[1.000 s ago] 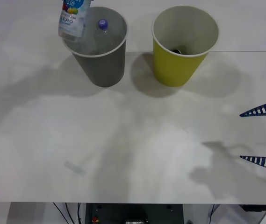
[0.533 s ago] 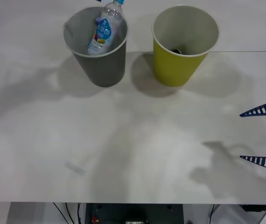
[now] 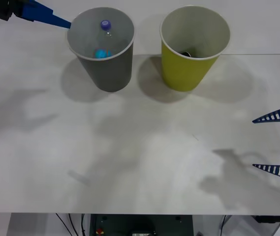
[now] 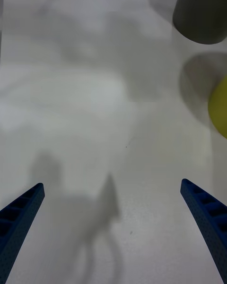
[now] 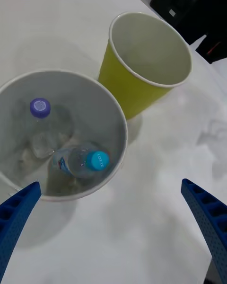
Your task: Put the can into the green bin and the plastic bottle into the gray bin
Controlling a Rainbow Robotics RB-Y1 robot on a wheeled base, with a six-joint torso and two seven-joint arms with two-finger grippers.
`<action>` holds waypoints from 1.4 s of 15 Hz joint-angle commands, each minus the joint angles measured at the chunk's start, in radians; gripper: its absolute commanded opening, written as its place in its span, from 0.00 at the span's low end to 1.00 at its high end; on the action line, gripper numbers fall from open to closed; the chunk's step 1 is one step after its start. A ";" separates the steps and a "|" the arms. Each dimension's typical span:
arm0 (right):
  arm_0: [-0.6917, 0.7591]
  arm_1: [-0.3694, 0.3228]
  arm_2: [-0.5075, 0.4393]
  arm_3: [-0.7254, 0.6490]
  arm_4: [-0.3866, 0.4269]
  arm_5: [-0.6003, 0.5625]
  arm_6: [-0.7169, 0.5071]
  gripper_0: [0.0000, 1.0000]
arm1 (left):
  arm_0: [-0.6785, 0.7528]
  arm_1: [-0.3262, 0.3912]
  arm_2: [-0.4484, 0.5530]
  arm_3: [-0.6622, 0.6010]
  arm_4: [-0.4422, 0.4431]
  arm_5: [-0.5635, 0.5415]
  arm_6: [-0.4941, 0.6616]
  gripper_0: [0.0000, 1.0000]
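Observation:
The plastic bottle (image 5: 78,161) with its cyan cap (image 3: 100,53) lies down inside the gray bin (image 3: 108,69), whose rim (image 5: 120,123) also shows in the left wrist view. My left gripper (image 3: 56,20) hangs open just up and left of that bin, above its rim (image 5: 109,185), holding nothing. To the right of the gray bin stands the green bin (image 3: 184,71) (image 5: 132,90), upright. Low inside it is a small dark shape (image 3: 186,53); I cannot tell whether it is the can. My right gripper (image 3: 254,143) (image 4: 112,184) is open over the table's right side.
A second clear bottle with a purple-blue cap (image 3: 105,23) (image 5: 40,107) stands in the gray bin beside the cyan-capped one. The white table (image 3: 130,157) has a seam behind the bins. Dark bags (image 5: 175,0) sit beyond the far edge.
The plastic bottle went from above the gray bin's rim down into the bin. The left gripper's blue finger came into view at the upper left. The right gripper stayed put.

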 commanded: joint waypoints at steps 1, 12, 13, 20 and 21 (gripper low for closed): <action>0.000 0.000 0.000 0.000 0.000 0.000 0.000 1.00 | 0.194 0.034 0.150 -0.082 0.029 -0.001 -0.098 1.00; 0.000 0.000 0.000 0.000 0.000 0.000 0.000 1.00 | 0.968 -0.088 0.710 -0.481 -0.109 -0.004 -0.586 1.00; 0.000 0.000 0.000 0.000 0.000 0.000 0.000 1.00 | 1.012 -0.113 0.728 -0.491 -0.106 -0.004 -0.638 1.00; 0.000 0.000 0.000 0.000 0.000 0.000 0.000 1.00 | 1.118 -0.239 0.803 -0.496 -0.175 -0.176 -0.935 1.00; 0.000 0.000 0.000 0.000 0.000 0.000 0.000 1.00 | 1.132 -0.252 0.806 -0.496 -0.186 -0.191 -0.968 1.00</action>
